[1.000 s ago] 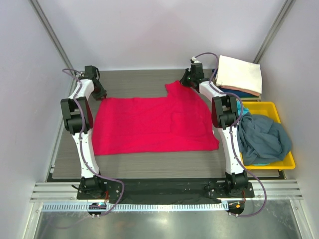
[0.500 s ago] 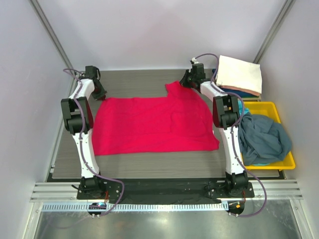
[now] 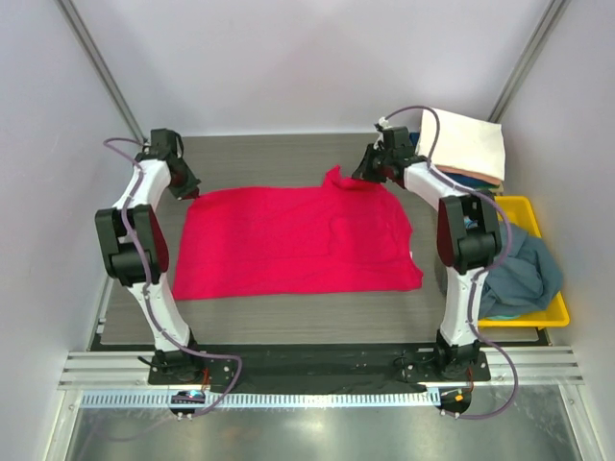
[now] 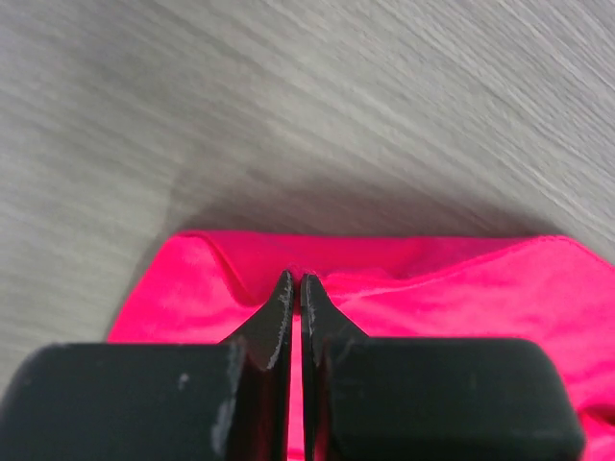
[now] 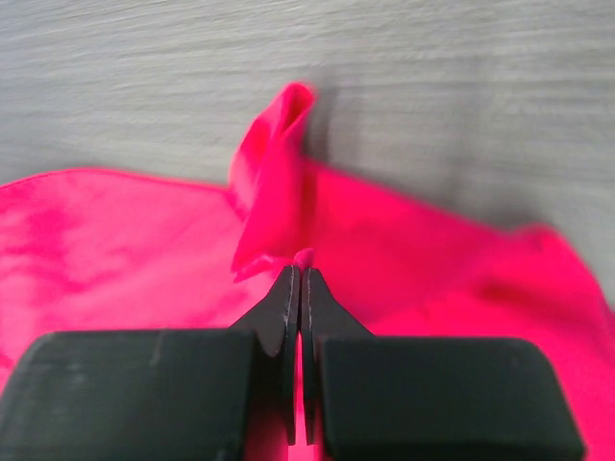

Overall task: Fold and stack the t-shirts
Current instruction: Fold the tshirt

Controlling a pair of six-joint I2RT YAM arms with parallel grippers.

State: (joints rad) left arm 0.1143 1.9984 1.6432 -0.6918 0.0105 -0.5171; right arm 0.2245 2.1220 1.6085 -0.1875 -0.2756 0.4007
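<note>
- Here, the crimson-pink t-shirt [image 3: 298, 240] lies spread flat in the middle of the table [image 3: 259, 158]. Its long axis runs left to right across the top view, and its shorter span runs from the far edge toward the arm bases.
- The left gripper [image 3: 192, 190] sits at the shirt's far-left corner. In its wrist view the jaws are pressed together, with the hem puckered up around the tips, so it appears clamped on that corner.
- The right gripper [image 3: 359, 177] sits on the far edge toward the right, just beside a small peak of cloth. Its wrist view shows the jaws pinched tight at the foot of an upright fold of the same shirt.
- Both grips are on the far edge, roughly level with each other, and the whole body of the shirt lies between them and the bases.
- Judged from that, the coming move turns on drawing this far edge toward the near edge, across the short span, with both arms moving evenly so that the fold line runs parallel to the long axis.
- A cream-white shirt [image 3: 461, 142] lies folded at the far right, and a slate blue-grey shirt [image 3: 514, 269] is heaped in the yellow tray [image 3: 553, 309]. Both are well clear of either grip.
</note>
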